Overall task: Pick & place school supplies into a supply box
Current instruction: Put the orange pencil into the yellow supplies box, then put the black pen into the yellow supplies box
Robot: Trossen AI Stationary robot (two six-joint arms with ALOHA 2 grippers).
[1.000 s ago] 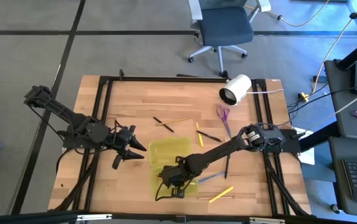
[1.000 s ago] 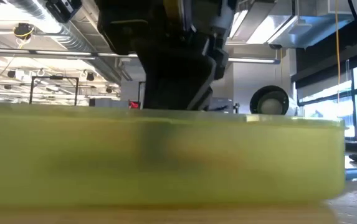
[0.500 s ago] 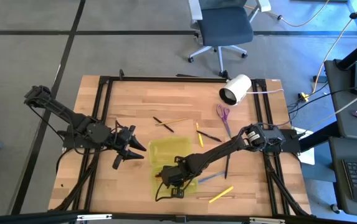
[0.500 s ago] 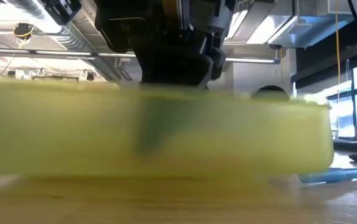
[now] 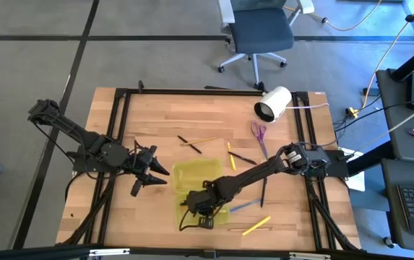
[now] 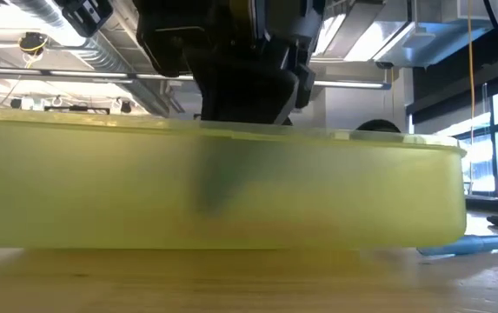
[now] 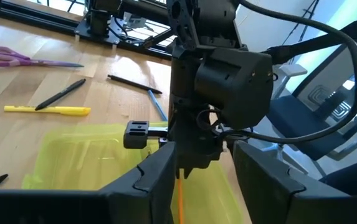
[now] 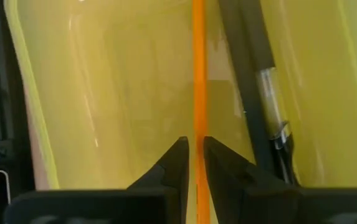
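The supply box (image 5: 190, 175), translucent yellow-green and open, lies at the table's middle near edge. Its near wall (image 6: 361, 191) fills the low view. My right gripper (image 5: 198, 207) reaches down into the box and is shut on an orange pencil (image 8: 198, 74). A black pen (image 8: 259, 93) lies in the box beside the pencil. My left gripper (image 5: 154, 170) hovers left of the box, open, with nothing between its fingers. Other school supplies lie on the wood: purple scissors (image 5: 259, 133), a yellow pencil (image 5: 230, 155), black pens (image 5: 244, 158) and a blue pen (image 5: 241, 207). My right gripper pinches the orange pencil's shaft (image 8: 198, 134) between its two fingertips (image 8: 179, 155). It comes steeply from above, slanting from the table's right. The pencil runs on past the fingertips along their line, down into the box (image 7: 179, 193). Whether its end touches the box floor cannot be told.
A white cylinder (image 5: 273, 103) lies at the far right of the table. A yellow marker (image 5: 256, 225) and a black pen (image 5: 263, 192) lie right of the box. More pens (image 5: 189, 144) lie beyond it. A black frame (image 5: 120, 130) rims the table.
In the low view the box's near wall has shifted. Its top edge stands higher, and its right end has drawn toward the left, uncovering a blue pen beyond it. My right gripper stays shut on the orange pencil over the box.
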